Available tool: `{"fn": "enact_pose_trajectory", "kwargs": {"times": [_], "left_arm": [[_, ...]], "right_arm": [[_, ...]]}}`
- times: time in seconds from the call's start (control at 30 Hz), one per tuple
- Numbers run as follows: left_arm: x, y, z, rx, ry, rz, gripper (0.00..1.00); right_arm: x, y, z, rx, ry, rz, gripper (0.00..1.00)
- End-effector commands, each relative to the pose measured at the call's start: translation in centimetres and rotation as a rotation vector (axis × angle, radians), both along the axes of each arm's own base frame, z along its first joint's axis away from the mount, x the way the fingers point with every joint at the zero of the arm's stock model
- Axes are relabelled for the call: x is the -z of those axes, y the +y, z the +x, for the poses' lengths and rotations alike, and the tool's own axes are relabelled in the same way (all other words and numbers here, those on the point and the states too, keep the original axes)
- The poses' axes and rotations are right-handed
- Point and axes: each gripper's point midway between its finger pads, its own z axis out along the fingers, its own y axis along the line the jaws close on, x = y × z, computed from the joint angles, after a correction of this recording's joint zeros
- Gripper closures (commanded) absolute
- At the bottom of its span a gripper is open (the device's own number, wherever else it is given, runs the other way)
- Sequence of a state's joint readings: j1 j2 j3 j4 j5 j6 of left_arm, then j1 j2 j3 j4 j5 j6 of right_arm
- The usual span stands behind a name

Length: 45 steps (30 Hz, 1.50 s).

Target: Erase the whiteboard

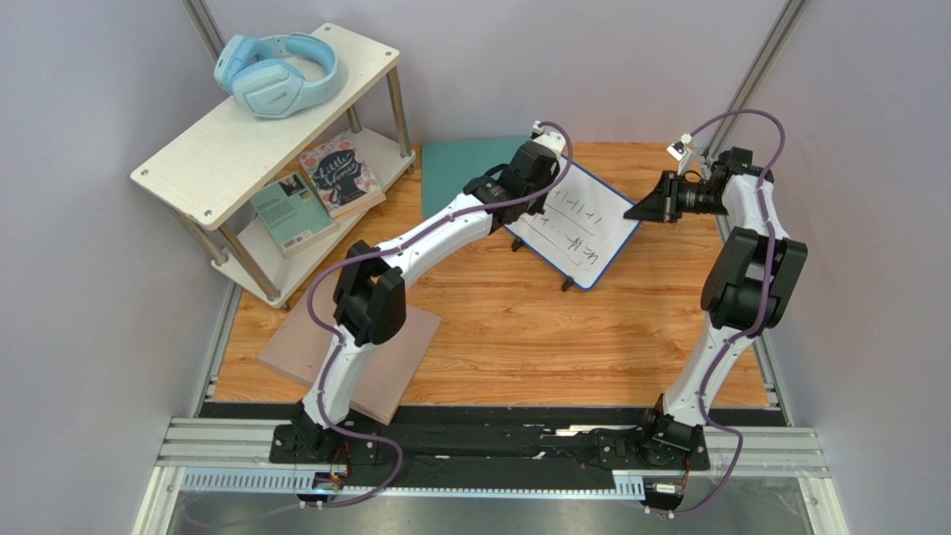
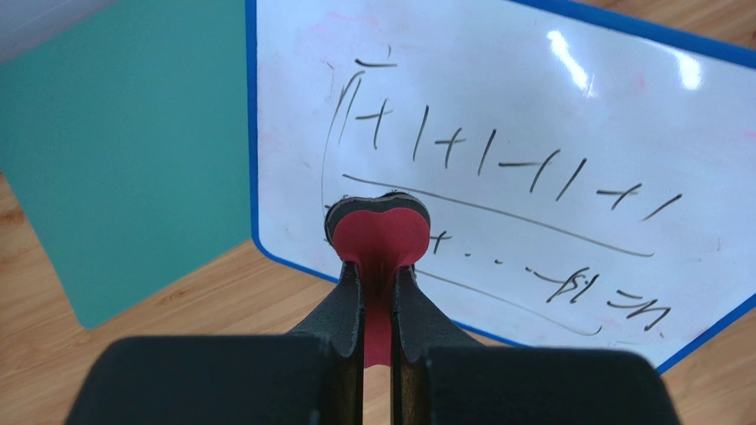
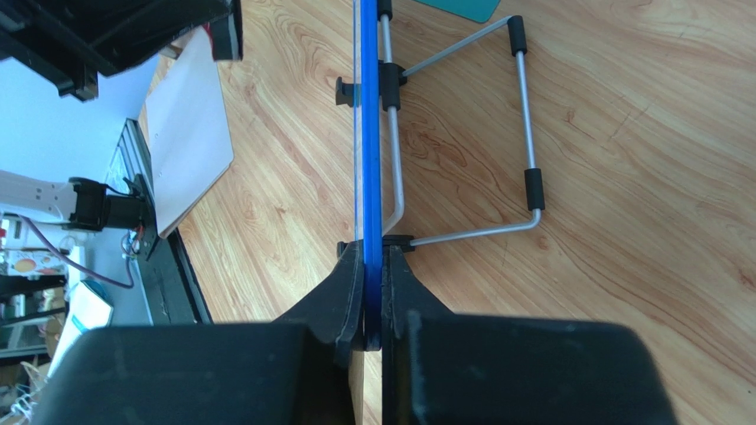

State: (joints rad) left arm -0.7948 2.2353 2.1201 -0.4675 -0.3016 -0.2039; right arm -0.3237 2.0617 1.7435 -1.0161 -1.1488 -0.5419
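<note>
- Top view: the whiteboard (image 1: 583, 229) stands tilted on the table (image 1: 502, 334), toward 1 o'clock from the table's middle, with dark marks across its face.
- The right gripper (image 1: 634, 212) meets the board at its 3 o'clock edge. The left gripper (image 1: 517, 208) sits over the 9 o'clock edge.
- We judge the main risk to be the board sliding or tipping backward once wiping pressure comes on, since only one thin edge is pinned.
- Left wrist view: the jaws are closed narrow on the stem of a red eraser (image 2: 380, 237) with a dark felt rim.
- The eraser's head lies at the board's lower left, just under the long curved line. We cannot tell whether the felt presses the surface or hovers over it.
- The strokes spread from 12 toward 4 o'clock of the eraser, and the teal mat (image 2: 124, 159) lies at 9 o'clock.
- A pad pinched by so slim a stem could twist in the jaws under a hard sideways stroke. That would smear the marks or skip over them.
- Right wrist view: the jaws are clamped tight on the blue frame, seen edge-on and running toward 12 o'clock.
- The wire stand (image 3: 523, 133) spreads out at 1 o'clock with its black feet on the wood.
- The bite looks shallow to us, so a strong push from the left could pull the frame out of it.
</note>
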Motion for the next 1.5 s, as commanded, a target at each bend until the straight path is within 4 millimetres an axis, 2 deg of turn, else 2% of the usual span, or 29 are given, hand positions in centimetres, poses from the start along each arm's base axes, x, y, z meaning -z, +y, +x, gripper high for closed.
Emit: {"fn": "enact_pose_trajectory", "kwargs": {"times": [0.0,0.1,0.2,0.3,0.33,0.37,0.4,0.43,0.5,0.6,0.63,0.67,0.7,0.73,0.8,0.83,1.0,1.03,1.17,1.3,1.4,1.47], "left_arm": [[-3.8,-1.5,2.5,-0.042,-0.113,-0.148,1.00],[-4.1,-2.0,3.5,-0.067,-0.152,-0.174,1.00],[-3.6,-2.2,4.6,-0.102,-0.173,-0.181,1.00],[-2.5,-2.8,5.7,-0.118,-0.186,-0.182,1.00],[-1.2,-3.1,6.0,-0.119,-0.179,-0.174,1.00],[-1.7,-3.5,6.4,-0.114,-0.199,-0.186,1.00],[-1.4,-3.8,6.6,-0.112,-0.202,-0.187,1.00],[-0.3,-4.0,6.8,-0.108,-0.194,-0.175,1.00],[0.2,-4.5,6.8,-0.094,-0.185,-0.187,1.00],[1.1,-5.4,6.0,-0.069,-0.150,-0.230,1.00],[0.3,-5.9,5.3,-0.053,-0.154,-0.254,1.00],[1.3,-6.1,5.0,-0.053,-0.147,-0.261,1.00],[1.2,-6.5,4.5,-0.050,-0.145,-0.279,1.00],[0.9,-7.4,3.6,-0.036,-0.145,-0.292,1.00],[1.3,-8.6,2.5,-0.031,-0.126,-0.314,1.00],[1.5,-9.8,1.1,-0.021,-0.116,-0.320,1.00],[2.3,-13.5,-2.3,-0.033,-0.071,-0.409,1.00],[2.6,-14.5,-3.5,-0.025,-0.064,-0.413,1.00],[2.7,-16.6,-5.8,0.015,-0.051,-0.427,1.00],[2.7,-16.8,-6.2,0.008,-0.052,-0.422,1.00],[2.9,-15.4,-4.8,-0.039,-0.083,-0.372,1.00],[2.8,-13.7,-3.2,-0.087,-0.090,-0.355,1.00]], "right_arm": [[2.0,-0.9,-0.6,-0.076,-0.046,-0.129,1.00],[2.4,-0.9,-1.1,-0.097,-0.050,-0.148,1.00],[2.6,-1.0,-1.3,-0.107,-0.052,-0.167,1.00],[2.9,-1.1,-1.4,-0.109,-0.049,-0.178,1.00],[3.0,-1.1,-1.4,-0.111,-0.046,-0.179,1.00],[3.0,-1.1,-1.3,-0.111,-0.046,-0.179,1.00],[3.0,-1.1,-1.3,-0.112,-0.047,-0.177,1.00],[3.0,-1.1,-1.3,-0.111,-0.046,-0.177,1.00],[2.8,-1.1,-1.3,-0.111,-0.050,-0.178,1.00],[2.6,-1.1,-1.4,-0.112,-0.044,-0.176,1.00],[2.6,-1.1,-1.4,-0.113,-0.045,-0.177,1.00],[2.6,-1.1,-1.4,-0.112,-0.045,-0.175,1.00],[2.5,-1.1,-1.5,-0.112,-0.043,-0.176,1.00],[2.5,-1.1,-1.5,-0.113,-0.041,-0.175,1.00],[2.6,-1.0,-1.5,-0.114,-0.037,-0.173,1.00],[2.6,-1.0,-1.5,-0.113,-0.034,-0.169,1.00],[2.5,-1.0,-1.4,-0.108,-0.020,-0.157,1.00],[2.6,-1.0,-1.4,-0.108,-0.018,-0.155,1.00],[2.4,-1.1,-1.3,-0.106,-0.017,-0.162,1.00],[2.3,-1.1,-1.3,-0.105,-0.020,-0.166,1.00],[2.2,-1.1,-1.3,-0.105,-0.019,-0.164,1.00],[2.3,-1.1,-1.4,-0.106,-0.014,-0.164,1.00]]}}
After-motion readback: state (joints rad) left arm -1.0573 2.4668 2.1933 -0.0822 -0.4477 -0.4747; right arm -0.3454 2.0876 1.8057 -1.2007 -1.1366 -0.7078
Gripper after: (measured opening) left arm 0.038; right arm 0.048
